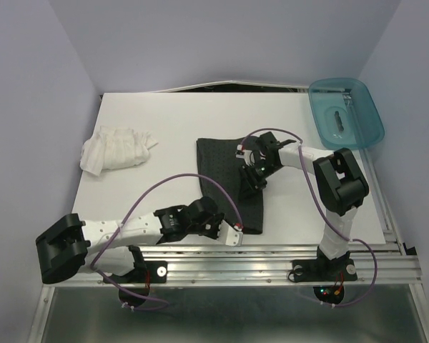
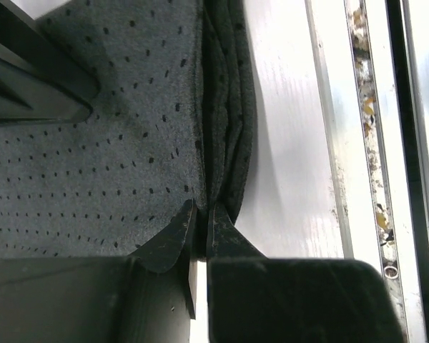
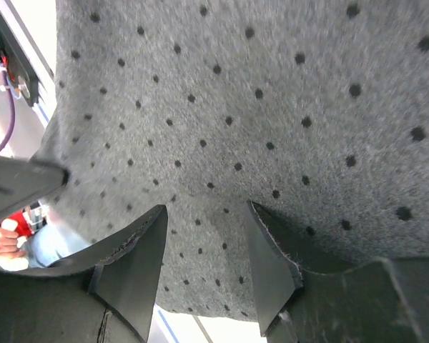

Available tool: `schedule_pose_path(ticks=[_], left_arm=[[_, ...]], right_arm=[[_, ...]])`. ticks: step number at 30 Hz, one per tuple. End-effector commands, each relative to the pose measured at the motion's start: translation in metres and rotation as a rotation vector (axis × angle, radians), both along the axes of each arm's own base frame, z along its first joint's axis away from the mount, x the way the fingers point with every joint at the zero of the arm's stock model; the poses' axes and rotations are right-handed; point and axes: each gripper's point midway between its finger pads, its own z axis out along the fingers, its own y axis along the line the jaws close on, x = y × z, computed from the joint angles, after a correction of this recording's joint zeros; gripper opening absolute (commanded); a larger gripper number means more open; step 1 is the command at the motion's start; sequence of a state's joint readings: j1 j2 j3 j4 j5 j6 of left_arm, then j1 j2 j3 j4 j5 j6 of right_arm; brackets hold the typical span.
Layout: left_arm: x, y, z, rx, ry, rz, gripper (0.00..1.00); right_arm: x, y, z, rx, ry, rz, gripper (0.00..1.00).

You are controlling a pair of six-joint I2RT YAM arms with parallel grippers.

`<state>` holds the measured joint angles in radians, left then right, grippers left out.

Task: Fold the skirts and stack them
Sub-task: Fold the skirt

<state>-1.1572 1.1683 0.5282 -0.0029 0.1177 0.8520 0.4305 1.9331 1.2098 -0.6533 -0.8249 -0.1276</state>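
- Left gripper [image 2: 202,218] clenched on the charcoal skirt [image 1: 218,161] at its near folded edge.
- Right gripper [image 3: 207,214] spread, apparently resting on the skirt's middle and hiding part of it.
- White skirt [image 1: 118,148] crumpled at the left of the table [image 1: 164,114]; teal bin [image 1: 347,114] at the far-right corner.

Two skirts — white skirt [image 1: 118,148], charcoal skirt [image 1: 218,161]; one bin [image 1: 365,123].

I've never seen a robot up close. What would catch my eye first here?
The charcoal dotted skirt in the middle, worked from both sides: the left gripper pinches its folded near corner, while the right gripper is open above it. Next, the crumpled white skirt at far left and the teal bin at the far right corner.
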Motion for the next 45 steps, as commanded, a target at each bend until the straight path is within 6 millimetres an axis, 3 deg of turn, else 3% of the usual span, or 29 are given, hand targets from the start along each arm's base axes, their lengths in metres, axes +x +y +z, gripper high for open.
schedule_pose_path(ticks=[1, 2, 5, 8, 11, 12, 19, 22, 26, 29, 31, 32, 34, 36, 38, 43, 45], left_arm=[[-0.007, -0.018, 0.023, -0.065, 0.067, -0.034, 0.0], [-0.008, -0.015, 0.017, -0.039, 0.075, -0.036, 0.12], [-0.01, -0.009, 0.006, 0.004, 0.076, -0.055, 0.34], [-0.011, -0.005, -0.002, 0.049, 0.05, -0.066, 0.44], [-0.007, -0.001, -0.013, 0.104, 0.016, -0.057, 0.46], [-0.006, 0.001, -0.018, 0.124, 0.013, -0.053, 0.58], [-0.009, 0.016, -0.037, 0.175, -0.092, -0.089, 0.61], [-0.005, 0.012, -0.04, 0.168, -0.146, -0.075, 0.62], [0.001, 0.011, -0.049, 0.193, -0.179, -0.047, 0.62], [0.002, 0.011, -0.055, 0.195, -0.177, -0.025, 0.56], [0.003, 0.011, -0.053, 0.183, -0.171, -0.008, 0.5], [0.003, 0.011, -0.051, 0.175, -0.171, 0.005, 0.41], [0.003, 0.011, -0.045, 0.15, -0.155, 0.03, 0.29], [-0.001, 0.007, -0.035, 0.119, -0.137, 0.026, 0.11], [-0.009, -0.002, -0.014, 0.065, -0.094, 0.007, 0.0], [-0.024, -0.017, 0.02, 0.006, 0.05, -0.027, 0.0], [-0.033, -0.02, 0.028, -0.002, 0.084, -0.062, 0.0]], right_arm=[[0.026, 0.009, 0.032, 0.047, -0.137, 0.005, 0.54], [0.029, 0.01, 0.035, 0.05, -0.143, 0.005, 0.54], [0.029, 0.011, 0.036, 0.051, -0.125, 0.009, 0.53], [0.027, 0.013, 0.036, 0.061, -0.11, 0.009, 0.53], [0.025, 0.012, 0.033, 0.061, -0.1, 0.012, 0.54], [0.023, 0.011, 0.03, 0.058, -0.094, 0.013, 0.53], [0.019, 0.009, 0.012, 0.041, -0.058, 0.019, 0.53], [0.017, 0.008, 0.006, 0.034, -0.043, 0.02, 0.52], [0.016, 0.007, 0.0, 0.022, -0.036, 0.018, 0.52], [0.014, 0.006, -0.005, 0.016, -0.022, 0.018, 0.51], [0.013, 0.005, -0.006, 0.013, -0.019, 0.02, 0.51], [0.013, 0.005, -0.006, 0.015, -0.021, 0.021, 0.51], [0.011, 0.004, -0.006, 0.014, -0.019, 0.022, 0.51], [0.012, 0.004, -0.005, 0.016, -0.024, 0.024, 0.51], [0.016, 0.005, 0.001, 0.02, -0.053, 0.025, 0.51], [0.048, 0.01, 0.031, 0.012, -0.21, 0.015, 0.54], [0.071, 0.017, 0.05, 0.024, -0.286, 0.0, 0.56]])
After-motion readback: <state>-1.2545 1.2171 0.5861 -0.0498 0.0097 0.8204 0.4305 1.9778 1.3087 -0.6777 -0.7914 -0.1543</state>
